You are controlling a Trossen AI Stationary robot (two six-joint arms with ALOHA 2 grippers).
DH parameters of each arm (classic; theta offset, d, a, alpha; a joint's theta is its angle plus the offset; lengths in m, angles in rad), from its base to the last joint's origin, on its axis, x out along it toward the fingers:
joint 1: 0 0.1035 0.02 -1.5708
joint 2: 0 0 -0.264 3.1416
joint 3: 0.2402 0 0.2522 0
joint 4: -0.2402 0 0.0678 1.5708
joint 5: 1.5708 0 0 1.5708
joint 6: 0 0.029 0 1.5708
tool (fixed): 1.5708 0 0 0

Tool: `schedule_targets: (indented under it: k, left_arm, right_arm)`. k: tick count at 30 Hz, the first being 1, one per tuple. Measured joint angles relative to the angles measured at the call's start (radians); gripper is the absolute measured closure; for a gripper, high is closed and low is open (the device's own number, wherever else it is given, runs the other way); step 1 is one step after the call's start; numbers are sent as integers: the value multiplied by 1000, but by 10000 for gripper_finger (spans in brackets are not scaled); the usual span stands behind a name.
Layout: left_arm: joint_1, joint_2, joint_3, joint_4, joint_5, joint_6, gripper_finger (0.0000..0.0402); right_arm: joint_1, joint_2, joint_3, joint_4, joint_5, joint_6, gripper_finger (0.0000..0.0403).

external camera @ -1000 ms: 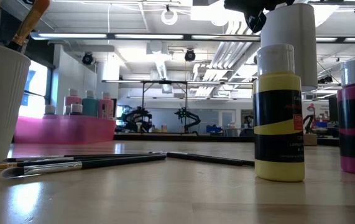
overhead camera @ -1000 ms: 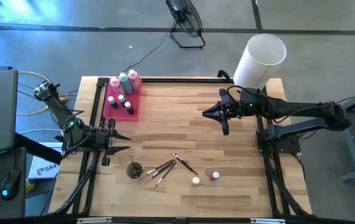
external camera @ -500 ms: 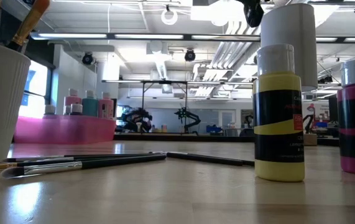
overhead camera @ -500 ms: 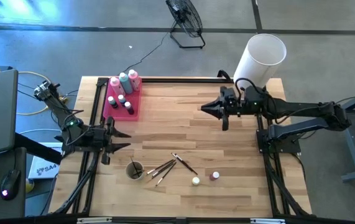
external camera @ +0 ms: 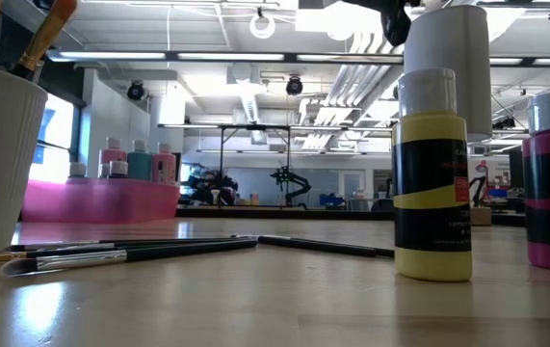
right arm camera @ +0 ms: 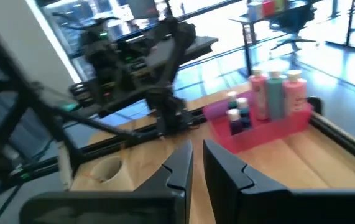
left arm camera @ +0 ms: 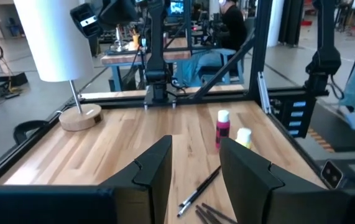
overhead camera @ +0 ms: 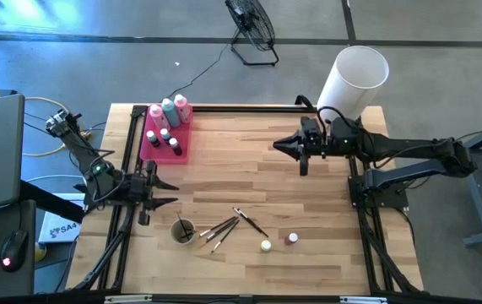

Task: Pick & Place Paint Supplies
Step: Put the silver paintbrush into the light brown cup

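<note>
Two pink squeeze bottles and a teal one (overhead camera: 167,108) stand with tiny capped pots (overhead camera: 165,135) in the pink tray (overhead camera: 181,154) at the far left. Thin dark-handled brushes (overhead camera: 228,225) lie flat near the front, beside a white cup (overhead camera: 183,230) with brushes standing in it. A yellow pot (overhead camera: 266,246) and a magenta pot (overhead camera: 292,239) stand upright to their right. My left gripper (overhead camera: 166,192) hovers open at the table's left edge, pointing level across the table, with nothing between its fingers. My right gripper (overhead camera: 278,146) hangs shut and empty above the far right part.
A big white cylinder lampshade (overhead camera: 354,80) on a round wooden foot stands at the far right corner, just behind my right arm. A black frame (overhead camera: 131,160) runs along the table's edges. Bare wood lies between the tray and my right gripper.
My right gripper has rolled about its own line, and its tip has swung a little toward the table's far edge. It stays shut. Nothing on the table has moved.
</note>
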Motion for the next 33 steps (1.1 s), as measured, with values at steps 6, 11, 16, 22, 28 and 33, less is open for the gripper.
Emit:
schedule_targets:
  k: [6,11,16,22,28,33]
  left_arm:
    - [0,0,0,-14,1,0,270]
    - [0,0,0,-14,0,0,270]
    - [0,-1,0,-14,0,0,270]
    - [0,-1,0,-14,-2,5,270]
    - [0,-1,0,-13,-3,8,270]
    - [0,-1,0,-14,-3,8,270]
  right_arm:
    - [5,36,0,186,-54,-15,371]
    - [75,84,2,289,-66,-88,375]
    - [182,152,89,153,166,-139,397]
    - [236,293,327,-178,300,-55,399]
    - [217,468,468,-388,242,87,399]
    - [193,583,487,-429,87,178,399]
